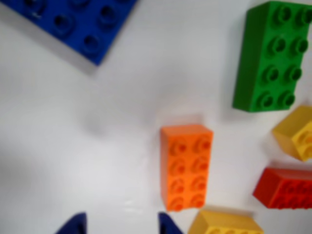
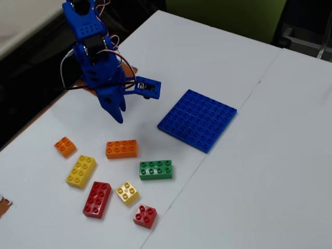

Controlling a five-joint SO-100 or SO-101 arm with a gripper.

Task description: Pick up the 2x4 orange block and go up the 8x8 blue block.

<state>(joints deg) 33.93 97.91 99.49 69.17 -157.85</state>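
The 2x4 orange block (image 1: 186, 168) lies flat on the white table, studs up, just right of and ahead of my gripper's right fingertip. In the fixed view the orange block (image 2: 121, 149) sits below the gripper (image 2: 117, 111), which hangs above the table, apart from it. In the wrist view the gripper (image 1: 121, 225) is open and empty, with only bare table between its two blue tips. The 8x8 blue block (image 2: 197, 120) lies flat to the right of the arm; its corner shows at the top left of the wrist view (image 1: 73, 24).
A green 2x4 brick (image 2: 155, 169) lies right of the orange block. A small orange brick (image 2: 65, 146), a yellow 2x4 (image 2: 81, 170), a red 2x4 (image 2: 97, 198), a small yellow brick (image 2: 127, 192) and a small red brick (image 2: 144, 216) lie toward the front left.
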